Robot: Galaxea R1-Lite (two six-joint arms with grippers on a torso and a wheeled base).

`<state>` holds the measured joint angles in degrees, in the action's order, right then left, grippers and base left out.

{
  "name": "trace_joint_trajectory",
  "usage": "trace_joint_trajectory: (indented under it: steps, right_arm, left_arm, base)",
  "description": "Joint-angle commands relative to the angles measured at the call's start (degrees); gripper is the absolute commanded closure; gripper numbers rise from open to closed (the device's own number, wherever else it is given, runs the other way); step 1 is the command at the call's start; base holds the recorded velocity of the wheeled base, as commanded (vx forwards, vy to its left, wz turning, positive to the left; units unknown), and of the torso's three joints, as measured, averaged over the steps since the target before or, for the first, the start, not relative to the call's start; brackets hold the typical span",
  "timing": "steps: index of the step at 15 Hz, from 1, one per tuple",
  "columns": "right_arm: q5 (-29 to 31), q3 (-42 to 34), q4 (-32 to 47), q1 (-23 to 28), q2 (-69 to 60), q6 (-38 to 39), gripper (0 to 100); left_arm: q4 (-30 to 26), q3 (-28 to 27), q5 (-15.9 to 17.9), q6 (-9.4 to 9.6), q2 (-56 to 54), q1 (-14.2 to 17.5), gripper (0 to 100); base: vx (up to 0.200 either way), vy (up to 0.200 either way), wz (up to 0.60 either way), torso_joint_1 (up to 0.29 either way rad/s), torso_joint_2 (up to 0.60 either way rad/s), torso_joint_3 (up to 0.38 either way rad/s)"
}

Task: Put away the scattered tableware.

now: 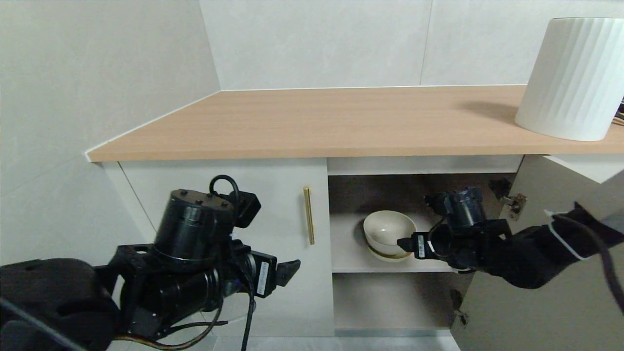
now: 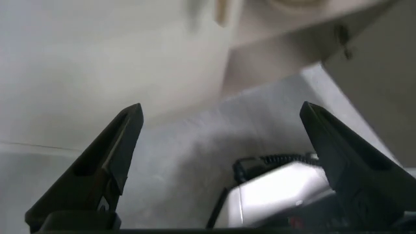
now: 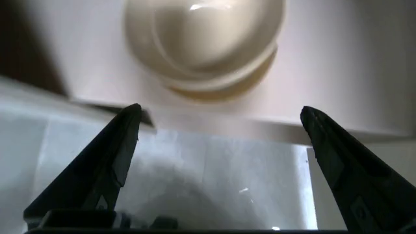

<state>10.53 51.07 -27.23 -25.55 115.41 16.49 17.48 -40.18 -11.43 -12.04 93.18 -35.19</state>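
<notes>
A cream bowl (image 1: 388, 230) sits nested on another cream dish (image 1: 387, 255) on the middle shelf (image 1: 348, 256) of the open cabinet. My right gripper (image 1: 407, 245) hovers just in front of the shelf edge, right of the bowl, open and holding nothing. In the right wrist view the bowl (image 3: 203, 39) lies beyond the spread fingers (image 3: 123, 146) of that gripper (image 3: 220, 110), clear of them. My left gripper (image 1: 287, 273) hangs low in front of the closed left cabinet door, open and empty. Its wrist view has the gripper (image 2: 221, 110) over the grey floor.
The right cabinet door (image 1: 531, 297) stands swung open beside my right arm. The closed left door has a gold handle (image 1: 308, 222). A tall white ribbed container (image 1: 570, 78) stands on the wooden countertop (image 1: 317, 122) at the right. A lower shelf (image 1: 390, 297) lies beneath.
</notes>
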Motion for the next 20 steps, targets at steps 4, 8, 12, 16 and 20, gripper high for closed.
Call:
trace_joint_trajectory:
  steps: [4,8,12,16,20]
  right_arm:
    - [-2.3,-12.1,8.5,-2.4,-26.3,-0.3,0]
    - [-2.4,-11.9,22.2,-7.6,-35.6,-0.1,0]
    - [-2.2,-10.5,27.1,-7.7,-34.8,-0.1,0]
    - [-1.8,-10.5,26.9,-8.3,-32.9,-0.1,0]
    - [-1.7,-10.6,27.0,-8.2,-33.3,-0.1,0]
  left_arm:
    - [-4.4,2.7,-0.1,1.15,-12.2,2.9,0]
    - [-4.3,5.6,0.4,0.88,-17.3,7.5,0]
    - [-3.9,6.3,0.4,3.78,-15.9,7.4,0]
    - [-3.9,8.1,0.4,6.42,-16.5,7.1,0]
    - [-3.9,8.3,0.4,6.33,-15.9,6.8,0]
  base:
    - [0.000,0.000,0.00,0.000,0.00,0.000]
    - [0.000,0.000,0.00,0.000,0.00,0.000]
    - [0.000,0.000,0.00,0.000,0.00,0.000]
    - [0.000,0.000,0.00,0.000,0.00,0.000]
    - [-0.100,0.000,0.00,0.001,0.00,0.001]
